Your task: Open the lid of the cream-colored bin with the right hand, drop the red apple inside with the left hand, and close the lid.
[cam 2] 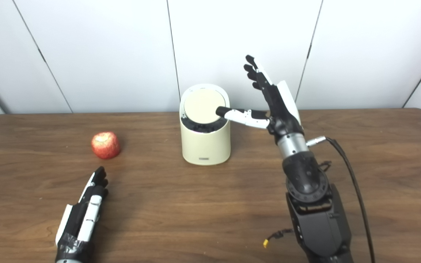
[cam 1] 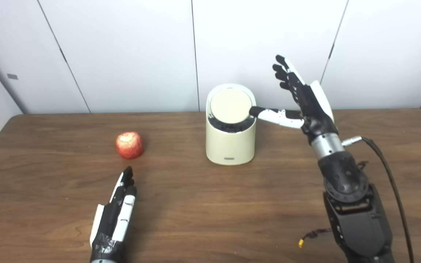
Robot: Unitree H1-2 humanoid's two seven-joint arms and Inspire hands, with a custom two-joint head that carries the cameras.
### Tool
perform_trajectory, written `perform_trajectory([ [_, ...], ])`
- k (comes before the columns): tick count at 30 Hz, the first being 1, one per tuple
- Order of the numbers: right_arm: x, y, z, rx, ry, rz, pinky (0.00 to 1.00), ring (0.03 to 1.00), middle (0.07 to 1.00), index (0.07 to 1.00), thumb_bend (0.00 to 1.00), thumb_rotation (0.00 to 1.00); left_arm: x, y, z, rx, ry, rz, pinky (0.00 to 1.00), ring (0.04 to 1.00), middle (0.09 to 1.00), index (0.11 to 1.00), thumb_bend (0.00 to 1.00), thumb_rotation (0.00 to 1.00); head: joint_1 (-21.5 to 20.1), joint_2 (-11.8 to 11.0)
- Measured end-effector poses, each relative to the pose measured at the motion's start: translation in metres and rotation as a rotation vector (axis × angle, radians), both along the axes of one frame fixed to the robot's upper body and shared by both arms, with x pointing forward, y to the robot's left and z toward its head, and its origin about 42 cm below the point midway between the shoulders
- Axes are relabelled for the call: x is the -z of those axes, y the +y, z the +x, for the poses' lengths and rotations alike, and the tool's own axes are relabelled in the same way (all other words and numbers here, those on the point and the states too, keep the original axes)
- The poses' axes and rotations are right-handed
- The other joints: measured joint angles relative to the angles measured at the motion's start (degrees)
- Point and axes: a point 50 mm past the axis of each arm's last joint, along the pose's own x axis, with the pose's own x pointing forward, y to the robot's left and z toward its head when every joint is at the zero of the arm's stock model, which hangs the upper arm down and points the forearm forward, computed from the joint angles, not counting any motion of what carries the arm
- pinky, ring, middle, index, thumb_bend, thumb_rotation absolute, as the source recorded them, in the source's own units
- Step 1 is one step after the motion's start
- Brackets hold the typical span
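Observation:
The cream-colored bin point(cam 1: 230, 140) stands upright at the table's middle back, its round lid point(cam 1: 230, 106) tilted slightly up at the rear over a dark rim. My right hand point(cam 1: 302, 98) is raised just right of the bin, open, fingers pointing up; its thumb tip is above the lid's right edge. The red apple point(cam 1: 129, 145) lies on the table to the left of the bin, apart from everything. My left hand point(cam 1: 117, 212) rests low near the front left, open with fingers stretched toward the apple, a short gap short of it.
The brown wooden table point(cam 1: 203, 204) spans the view, with white wall panels behind it. A black cable point(cam 1: 389, 175) runs from my right wrist down the right side, and a small yellow-tipped wire point(cam 1: 307, 237) hangs beside the right forearm.

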Motion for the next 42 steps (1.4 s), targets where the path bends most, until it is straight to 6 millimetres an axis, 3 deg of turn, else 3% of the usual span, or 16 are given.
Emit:
perform_trajectory([
  [5,-0.002,0.011,0.021,-0.005,0.017,-0.083,0.83,0.91,0.929,0.938,0.8,0.38,0.0,0.0,0.0,0.0,0.0,0.002,1.0,1.0,1.0,1.0,0.44,0.79,-0.09,0.09],
  [15,-0.013,0.02,0.055,0.008,0.024,-0.126,0.84,0.924,0.935,0.932,0.84,0.29,0.0,0.0,0.0,0.004,-0.002,-0.001,1.0,1.0,1.0,1.0,0.4,0.79,-0.53,-0.26],
  [26,-0.014,0.023,0.069,0.019,0.048,-0.151,0.77,0.887,0.92,0.934,0.84,0.29,0.0,-0.001,0.0,0.001,-0.006,-0.013,1.0,1.0,1.0,1.0,0.39,0.79,-0.44,-0.7],
  [36,-0.014,0.018,0.069,0.012,0.049,-0.189,0.84,0.917,0.934,0.956,0.89,0.22,0.003,-0.001,0.0,0.001,-0.02,-0.028,1.0,1.0,1.0,1.0,0.37,0.8,-0.53,-0.62],
  [42,-0.01,0.02,0.068,0.001,0.057,-0.198,0.87,0.925,0.938,0.955,0.93,0.26,0.005,-0.001,0.0,0.001,-0.024,-0.029,1.0,1.0,1.0,1.0,0.4,0.81,-0.53,-1.05],
])
